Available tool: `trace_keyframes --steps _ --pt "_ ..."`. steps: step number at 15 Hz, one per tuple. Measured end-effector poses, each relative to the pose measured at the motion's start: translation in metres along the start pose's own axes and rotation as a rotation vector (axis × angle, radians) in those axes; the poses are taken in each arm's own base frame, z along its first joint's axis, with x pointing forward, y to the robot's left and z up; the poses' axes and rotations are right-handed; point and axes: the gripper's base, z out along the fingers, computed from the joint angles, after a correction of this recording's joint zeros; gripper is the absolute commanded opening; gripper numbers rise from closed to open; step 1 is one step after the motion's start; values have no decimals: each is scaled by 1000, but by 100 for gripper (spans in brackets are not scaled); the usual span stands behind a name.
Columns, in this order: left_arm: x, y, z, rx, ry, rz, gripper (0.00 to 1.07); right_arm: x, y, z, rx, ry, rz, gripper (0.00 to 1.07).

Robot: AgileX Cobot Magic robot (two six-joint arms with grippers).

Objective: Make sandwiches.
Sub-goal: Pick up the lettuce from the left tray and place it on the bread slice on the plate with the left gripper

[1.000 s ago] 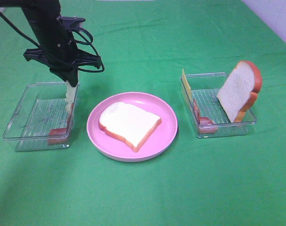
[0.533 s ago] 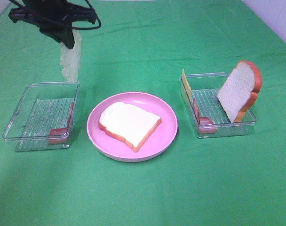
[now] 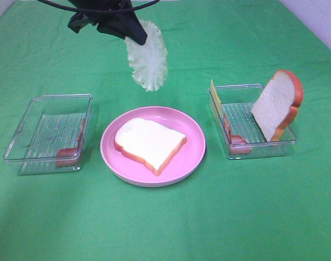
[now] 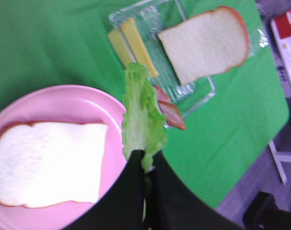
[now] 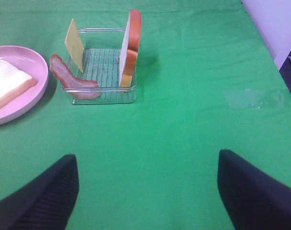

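My left gripper is shut on the top edge of a pale-green lettuce leaf, which hangs in the air above the far side of the pink plate. One bread slice lies flat on that plate. In the left wrist view the lettuce dangles from the closed fingertips over the plate's edge. My right gripper is open and high over bare cloth, well away from the food. A second bread slice, yellow cheese and bacon stand in the right tray.
The clear left tray holds a piece of bacon at its near corner. A green cloth covers the table. The table's right edge and a white wall show at the far right.
My left gripper has lifted the lettuce out of the left tray and carried it up and to the right, to above the plate's far side. Nothing else has moved.
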Motion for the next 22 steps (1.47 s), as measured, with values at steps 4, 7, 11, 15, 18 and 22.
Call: trace_keyframes --steps 4,7,11,15,18,22 --pt "12 12 27 70 155 -38 0 0 0 0 0 0 0 75" --pt "14 20 40 62 185 -52 0 0 0 0 0 1 0 75" --pt "26 23 64 16 261 -27 0 0 0 0 -1 1 0 75" --pt "40 46 98 -68 362 -55 0 0 0 0 -1 1 0 75" --pt "44 58 104 -124 393 -41 0 0 0 0 -1 1 0 75" --pt "43 66 105 -201 381 -33 0 0 0 0 -1 1 0 75"
